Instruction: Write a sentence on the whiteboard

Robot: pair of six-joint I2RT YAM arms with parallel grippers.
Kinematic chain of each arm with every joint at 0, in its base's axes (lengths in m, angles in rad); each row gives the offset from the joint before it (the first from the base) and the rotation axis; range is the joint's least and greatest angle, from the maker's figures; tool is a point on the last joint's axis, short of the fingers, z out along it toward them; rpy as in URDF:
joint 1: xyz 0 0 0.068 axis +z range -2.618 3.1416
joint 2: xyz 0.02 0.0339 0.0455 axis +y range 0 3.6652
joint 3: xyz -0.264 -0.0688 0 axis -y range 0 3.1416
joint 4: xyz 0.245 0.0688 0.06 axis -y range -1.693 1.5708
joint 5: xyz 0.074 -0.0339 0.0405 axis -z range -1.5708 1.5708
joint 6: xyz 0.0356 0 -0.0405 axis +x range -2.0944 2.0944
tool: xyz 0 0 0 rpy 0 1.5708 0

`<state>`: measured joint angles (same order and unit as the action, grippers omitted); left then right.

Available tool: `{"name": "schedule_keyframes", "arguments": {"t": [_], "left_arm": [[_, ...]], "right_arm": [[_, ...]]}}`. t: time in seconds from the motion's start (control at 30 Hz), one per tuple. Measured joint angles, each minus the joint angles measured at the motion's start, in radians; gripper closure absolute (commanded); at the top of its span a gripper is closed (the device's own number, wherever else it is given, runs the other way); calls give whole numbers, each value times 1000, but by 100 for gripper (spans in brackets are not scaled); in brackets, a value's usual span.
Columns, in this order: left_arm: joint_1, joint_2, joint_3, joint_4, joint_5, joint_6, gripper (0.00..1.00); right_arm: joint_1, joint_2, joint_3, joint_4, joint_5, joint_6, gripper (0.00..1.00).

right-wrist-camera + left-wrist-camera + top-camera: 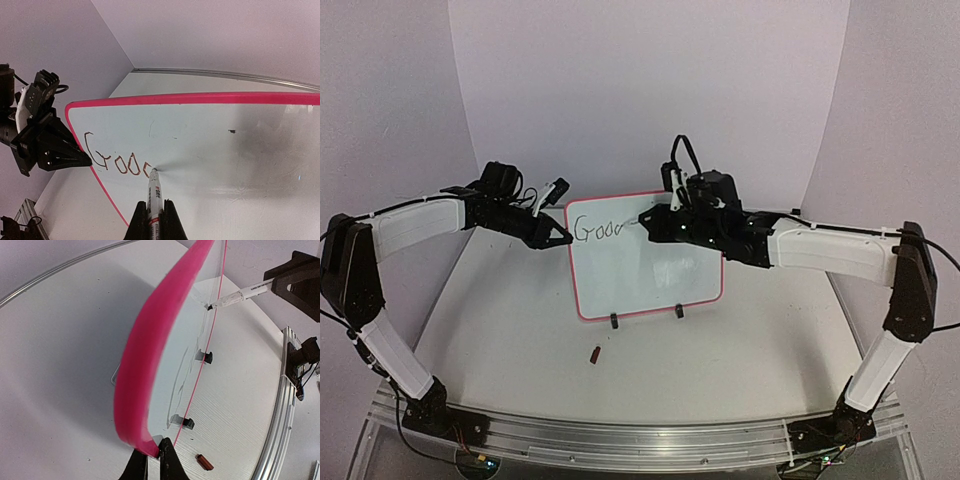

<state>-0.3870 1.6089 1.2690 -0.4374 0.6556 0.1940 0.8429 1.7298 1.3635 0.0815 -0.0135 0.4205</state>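
The whiteboard [650,270], white with a pink frame, stands upright on two black clip feet at mid-table. Its lettering [597,229] reads "Goo" plus a part of a further letter; it also shows in the right wrist view [117,161]. My left gripper [563,236] is shut on the board's left frame edge [135,390]. My right gripper [658,226] is shut on a white marker [153,195], its tip touching the board at the last letter. The marker also shows in the left wrist view [240,294].
A small red-brown cap [595,353] lies on the table in front of the board, also seen in the left wrist view [204,462]. A metal rail [620,438] runs along the near table edge. Purple walls enclose the back and sides.
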Motion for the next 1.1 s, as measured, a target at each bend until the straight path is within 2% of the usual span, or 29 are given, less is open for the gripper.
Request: {"name": "schedule_keyframes", "arguments": {"t": [0.47,1.1], "left_arm": [[0,0,0,0,3,0,100],[0,0,0,-2,6,1,100]], "right_arm": [[-3,-18,18,1,41,-13,100],[-14,-17,-9,5,-38,26,100]]}}
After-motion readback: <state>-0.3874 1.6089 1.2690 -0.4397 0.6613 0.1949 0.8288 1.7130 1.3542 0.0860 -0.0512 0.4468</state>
